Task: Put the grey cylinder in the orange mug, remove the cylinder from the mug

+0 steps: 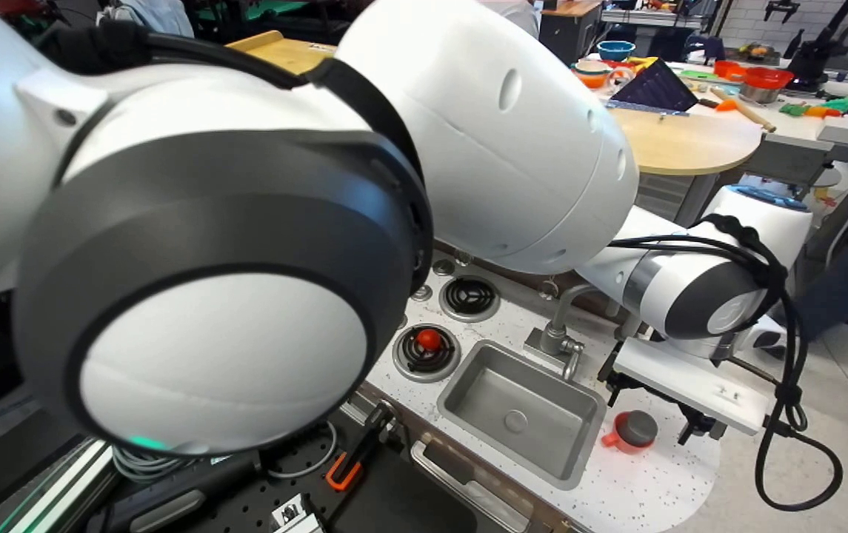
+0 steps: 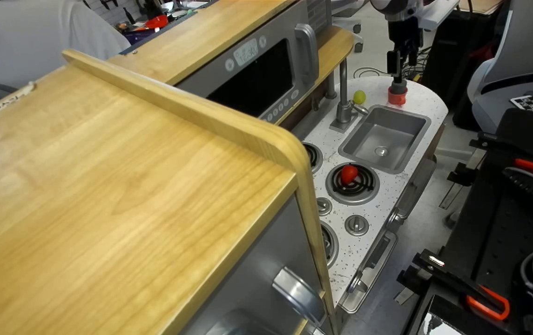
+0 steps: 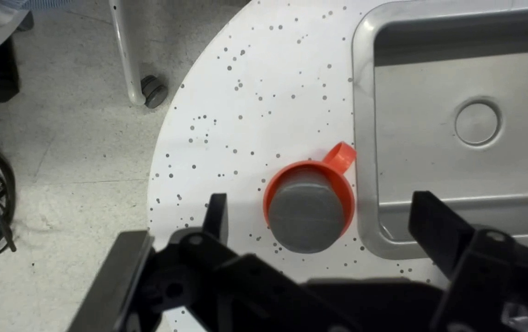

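Roomy at lower centre of the wrist view, between the spread fingers [image 3: 218,214] of the gripper [image 3: 320,198]. Passable left of the orange mug [image 3: 345,198], over bare white counter [image 3: 227,152], and on through upper centre. Tight to the mug's upper right, with its handle just beside the rim of the sink [image 3: 366,138]. Obstructed from above by the grey cylinder [image 3: 307,219], filling most of the mouth. Free to dip into the sink at right. Barred alongside it, in both exterior views, by the upright faucet [image 1: 555,337]; crowded too, in an exterior view, by a yellow-green ball [image 2: 359,97] at upper right and the microwave [image 2: 257,74] at upper centre. Hemmed in at far right of an exterior view by hanging cables [image 1: 789,392].
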Available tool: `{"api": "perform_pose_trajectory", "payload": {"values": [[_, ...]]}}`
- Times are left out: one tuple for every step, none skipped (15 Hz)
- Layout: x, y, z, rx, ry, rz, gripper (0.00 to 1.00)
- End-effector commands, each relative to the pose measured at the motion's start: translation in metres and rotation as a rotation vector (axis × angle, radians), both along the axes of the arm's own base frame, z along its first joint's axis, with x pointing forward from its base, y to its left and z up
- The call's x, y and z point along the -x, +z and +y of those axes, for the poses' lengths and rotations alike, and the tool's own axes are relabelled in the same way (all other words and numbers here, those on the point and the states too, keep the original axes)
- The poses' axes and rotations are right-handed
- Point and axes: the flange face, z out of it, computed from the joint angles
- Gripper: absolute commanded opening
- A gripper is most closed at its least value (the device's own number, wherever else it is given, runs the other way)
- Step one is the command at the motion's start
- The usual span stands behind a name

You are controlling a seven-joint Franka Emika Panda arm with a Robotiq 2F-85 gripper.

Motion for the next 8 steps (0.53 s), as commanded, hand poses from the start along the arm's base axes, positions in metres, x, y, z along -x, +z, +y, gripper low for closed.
{"api": "perform_pose_trajectory", "payload": {"values": [[-0.004,-0.012,-0.003,0.014,0.011,0.0,1.0],[-0.003,-0.015,-0.003,0.014,0.012,0.003,1.0],[-0.003,-0.018,-0.004,0.012,0.012,0.005,1.0],[-0.003,-0.021,-0.004,0.015,0.011,0.007,1.0],[-0.003,-0.023,-0.005,0.011,0.014,0.009,1.0],[-0.002,-0.026,-0.004,0.009,0.015,0.012,1.0],[-0.003,-0.029,-0.004,0.007,0.017,0.013,1.0],[-0.003,-0.032,-0.004,0.006,0.018,0.015,1.0]]}}
